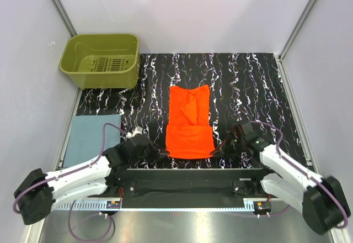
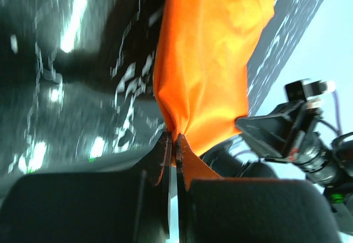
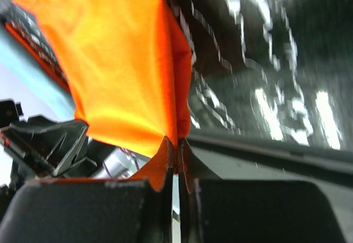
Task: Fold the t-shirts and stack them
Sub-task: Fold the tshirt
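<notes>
The bright orange t-shirt lies lengthwise in the middle of the black marbled mat, its near part raised between the two grippers. My left gripper is shut on the shirt's near left corner; the left wrist view shows the cloth pinched between its jaws. My right gripper is shut on the near right corner; the right wrist view shows the cloth pinched there. The dusty blue-grey folded shirt lies flat at the left of the table.
An olive-green plastic basket stands at the back left. The black marbled mat covers the middle of the table. White walls close in the left, back and right sides.
</notes>
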Controlling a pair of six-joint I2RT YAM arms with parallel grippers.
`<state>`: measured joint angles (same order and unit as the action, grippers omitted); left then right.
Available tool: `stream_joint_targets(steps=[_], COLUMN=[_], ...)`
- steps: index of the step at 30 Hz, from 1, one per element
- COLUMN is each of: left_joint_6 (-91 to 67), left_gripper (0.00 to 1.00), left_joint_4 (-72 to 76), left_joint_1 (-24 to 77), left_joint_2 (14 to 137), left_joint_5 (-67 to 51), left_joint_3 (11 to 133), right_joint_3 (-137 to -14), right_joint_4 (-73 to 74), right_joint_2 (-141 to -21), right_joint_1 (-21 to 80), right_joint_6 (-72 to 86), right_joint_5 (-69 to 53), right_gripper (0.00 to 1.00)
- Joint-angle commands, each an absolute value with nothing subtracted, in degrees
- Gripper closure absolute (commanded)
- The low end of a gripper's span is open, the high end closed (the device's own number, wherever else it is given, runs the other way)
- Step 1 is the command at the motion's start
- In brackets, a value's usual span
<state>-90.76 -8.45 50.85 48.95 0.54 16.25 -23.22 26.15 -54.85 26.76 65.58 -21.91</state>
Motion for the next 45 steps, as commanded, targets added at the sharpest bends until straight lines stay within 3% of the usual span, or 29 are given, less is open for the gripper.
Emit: stream_joint_targets(steps=[1, 12, 17, 22, 29, 36, 45], left_joint_6=[-92.8, -92.6, -83.2, -66.0, -54.1, -49.2, -48.4], left_gripper=[1.0, 1.0, 1.0, 1.0, 1.0, 1.0, 0.98], left_joint_4=[-17.5, -26.2, -29.0, -27.2, -19.7, -18.4, -17.0], left_joint_1=[54.4, 58.3, 56.4, 45.8, 31.0, 25.5, 20.5], left_joint_2=[44.8, 38.8, 42.1, 54.0, 76.3, 101.7, 113.1], left_joint_5=[6.0, 7.0, 11.9, 7.0, -5.6, -19.0, -20.5], left_joint_3=[17.0, 22.0, 31.4, 45.2, 61.8, 83.1, 93.1], right_joint_3=[-23.8, -28.0, -38.3, -54.6, -64.7, -76.9, -88.0], right_joint_4=[37.8, 47.9, 48.6, 50.4, 45.4, 45.3, 45.4], right_joint_2=[-49.3, -43.2, -51.7, -64.0, -83.3, -98.5, -110.3], right_joint_1=[27.9, 28.0, 28.0, 26.3, 14.8, 9.8, 5.6], right_joint_6=[63.8, 60.1, 54.2, 47.3, 41.6, 37.4, 35.4], right_joint_5=[-20.6, -21.5, -20.5, -16.3, -25.7, -31.4, -35.6], right_gripper=[1.0, 1.0, 1.0, 1.0, 1.0, 1.0, 1.0])
